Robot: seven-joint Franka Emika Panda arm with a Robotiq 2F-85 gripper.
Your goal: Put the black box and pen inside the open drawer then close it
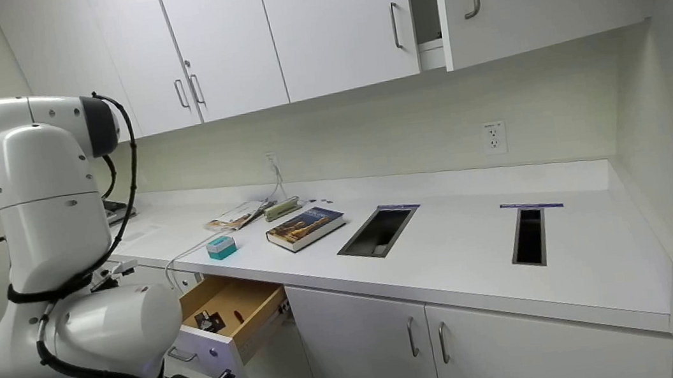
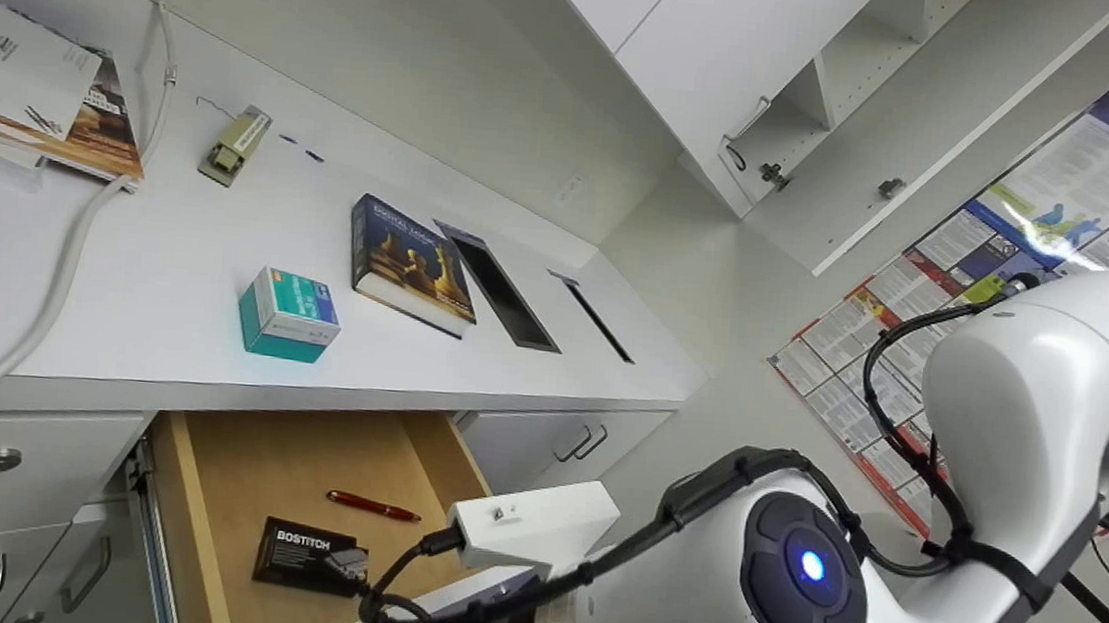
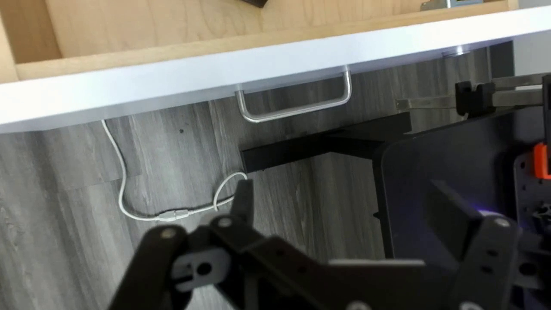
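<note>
The drawer is pulled open, with its white front [image 1: 225,351] and light wooden inside [image 2: 291,459]. The black box [image 2: 304,556] lies flat in it, and also shows in an exterior view [image 1: 209,321]. The red-brown pen [image 2: 374,507] lies beside the box, apart from it, and also shows small in an exterior view [image 1: 238,316]. In the wrist view my gripper [image 3: 348,209] is open and empty, fingers wide apart, outside the drawer front [image 3: 172,69] and its metal handle [image 3: 297,111]. A dark corner at that view's top edge may be the box. The arm mostly hides the gripper in one exterior view.
A teal and white box [image 2: 288,313], a thick book [image 2: 413,264] and a stapler-like green thing [image 2: 235,145] stand on the worktop above the drawer. A white cable [image 2: 65,279] hangs over its edge. A black stand [image 3: 430,172] is right of the gripper.
</note>
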